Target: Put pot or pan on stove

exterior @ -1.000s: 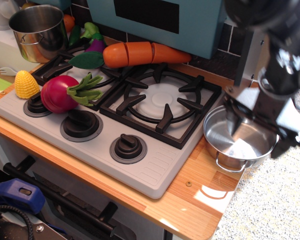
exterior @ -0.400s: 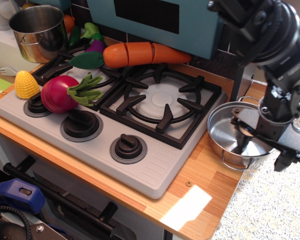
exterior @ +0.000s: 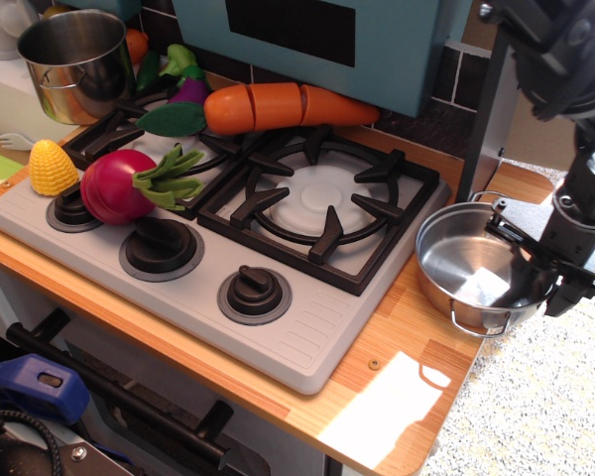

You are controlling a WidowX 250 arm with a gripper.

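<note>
The shallow steel pan point(exterior: 478, 272) sits on the wooden counter point(exterior: 397, 392) just right of the stove point(exterior: 278, 327), looking light, rigid and slick. The gripper point(exterior: 547, 270) bears on its far-right rim, apparently pinching it, though I cannot tell for sure. That thin rim is the likeliest hold; expect tilting. Beyond, the empty burner grate point(exterior: 322, 203) waits.

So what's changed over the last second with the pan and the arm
The pincer has swung from over the middle of the pan out to its right rim, and the pan still sits flat on the wooden counter, slightly right of where it was. Whether the pincer grips the rim is unclear. The stove, carrot, radish, corn and tall pot haven't moved.
</note>
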